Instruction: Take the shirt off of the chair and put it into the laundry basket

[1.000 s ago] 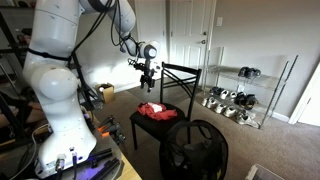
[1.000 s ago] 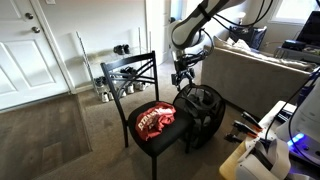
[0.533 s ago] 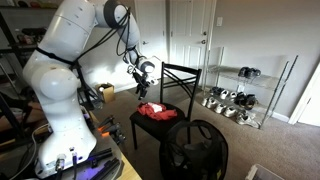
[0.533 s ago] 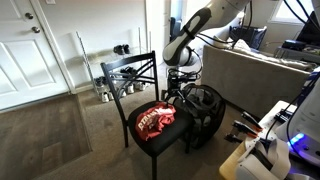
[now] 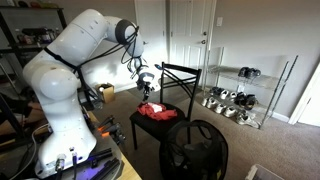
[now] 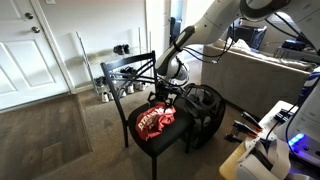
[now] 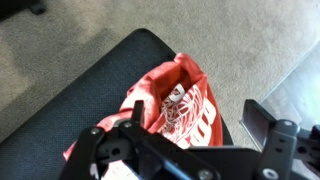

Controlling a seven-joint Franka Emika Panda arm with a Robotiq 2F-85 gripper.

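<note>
Shirt [image 7: 192, 78] lettering [image 7: 203, 124] white, unreadable.

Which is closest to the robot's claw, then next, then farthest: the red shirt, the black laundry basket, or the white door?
From the gripper, in an exterior view:
1. Red crumpled shirt, right beneath it.
2. Black mesh laundry basket, on the floor close by.
3. White panelled door, far across the room.

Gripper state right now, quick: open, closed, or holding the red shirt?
Robotiq gripper: open, holding nothing; its jaws are spread above the crumpled red shirt on the black chair seat.
</note>
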